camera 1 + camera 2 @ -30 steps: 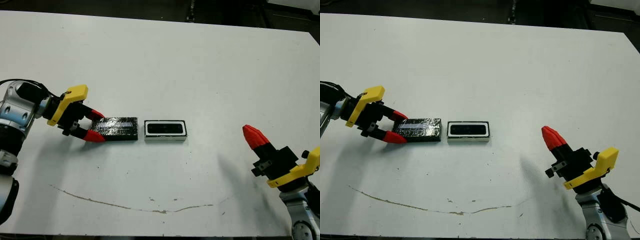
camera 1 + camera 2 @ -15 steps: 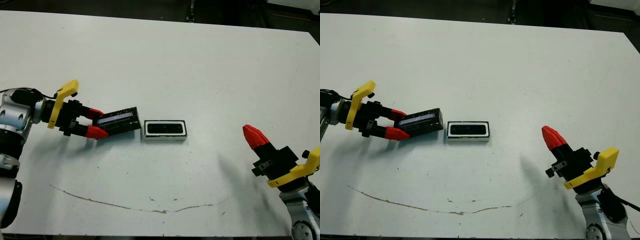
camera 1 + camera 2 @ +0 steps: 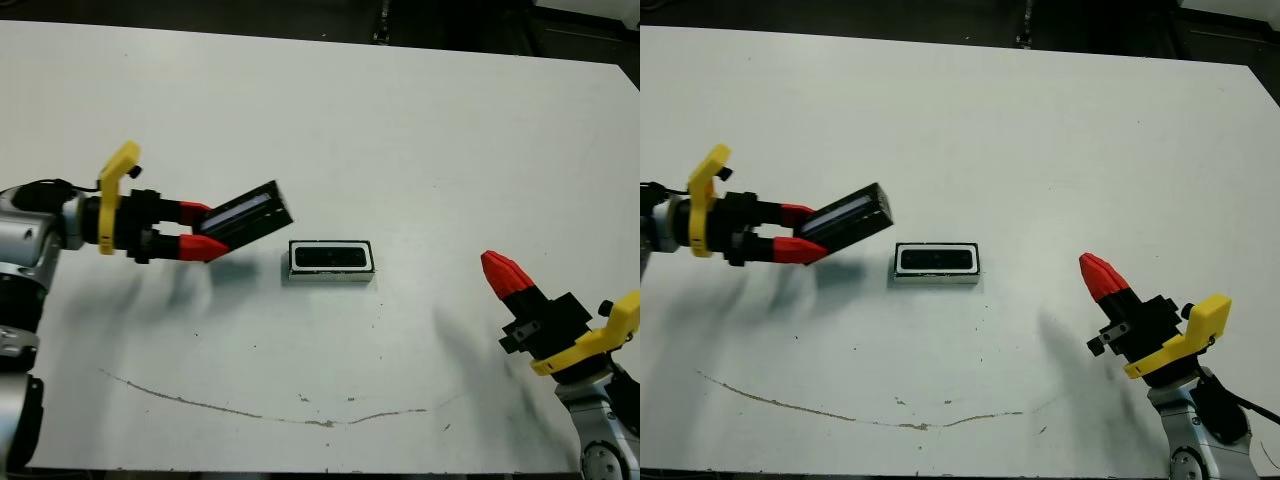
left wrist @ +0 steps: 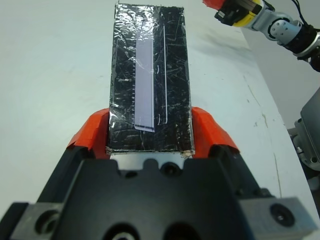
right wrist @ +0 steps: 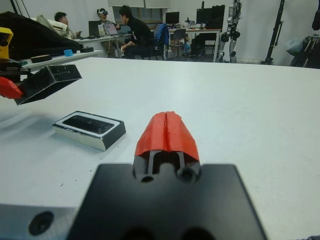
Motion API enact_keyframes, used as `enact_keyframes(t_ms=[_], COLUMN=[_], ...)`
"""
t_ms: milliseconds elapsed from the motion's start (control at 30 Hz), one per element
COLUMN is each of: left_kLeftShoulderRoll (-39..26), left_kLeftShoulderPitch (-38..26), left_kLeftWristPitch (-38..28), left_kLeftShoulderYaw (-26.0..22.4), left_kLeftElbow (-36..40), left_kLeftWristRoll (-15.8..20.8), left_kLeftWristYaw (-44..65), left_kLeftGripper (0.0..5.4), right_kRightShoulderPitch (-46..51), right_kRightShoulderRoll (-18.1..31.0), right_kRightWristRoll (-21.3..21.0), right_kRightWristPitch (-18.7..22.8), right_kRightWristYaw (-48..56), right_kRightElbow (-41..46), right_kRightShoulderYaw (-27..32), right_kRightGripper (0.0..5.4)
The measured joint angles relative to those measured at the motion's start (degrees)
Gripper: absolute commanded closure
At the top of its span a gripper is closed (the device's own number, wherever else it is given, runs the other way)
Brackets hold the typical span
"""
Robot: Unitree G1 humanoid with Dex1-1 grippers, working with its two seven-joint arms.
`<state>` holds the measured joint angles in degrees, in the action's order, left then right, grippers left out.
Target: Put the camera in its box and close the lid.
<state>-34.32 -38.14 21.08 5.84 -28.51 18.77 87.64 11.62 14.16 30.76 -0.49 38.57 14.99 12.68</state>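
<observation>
Clamping the lid (image 3: 247, 213) by its long edges, the left gripper (image 3: 200, 229) holds it tilted, clear of the table; it looks light, stiff, slick. Beyond the fingertips, the camera (image 3: 331, 257) lies in the box (image 3: 331, 276). Right gripper (image 3: 503, 275) pinched together, idle.

Bright even overhead light; soft shadows on white table (image 3: 400, 130); glare streak on lid (image 4: 149, 80); distant background soft.

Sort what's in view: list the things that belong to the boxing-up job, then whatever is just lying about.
Job:
- lid, lifted off the table in the left gripper
- box
- camera, already lying in the box

Lying about:
- brown streak on the table
- right gripper, idle
</observation>
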Motion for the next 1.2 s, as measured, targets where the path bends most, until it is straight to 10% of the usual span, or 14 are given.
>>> enact_keyframes(t_ms=[1200], left_kLeftShoulderRoll=[6.89], left_kLeftShoulderPitch=[-1.41], left_kLeftWristPitch=[-7.09], left_kLeftShoulderYaw=[9.01], left_kLeftElbow=[0.14], left_kLeftWristRoll=[-8.16], left_kLeftWristYaw=[-5.65], left_kLeftGripper=[2.22], right_kRightShoulderPitch=[0.32], right_kRightShoulderRoll=[-0.01], right_kRightWristRoll=[0.48], right_kRightWristPitch=[-0.06], right_kRightWristYaw=[-0.01], right_kRightElbow=[-0.09], right_kRightShoulderYaw=[-0.03], right_kRightGripper=[5.4])
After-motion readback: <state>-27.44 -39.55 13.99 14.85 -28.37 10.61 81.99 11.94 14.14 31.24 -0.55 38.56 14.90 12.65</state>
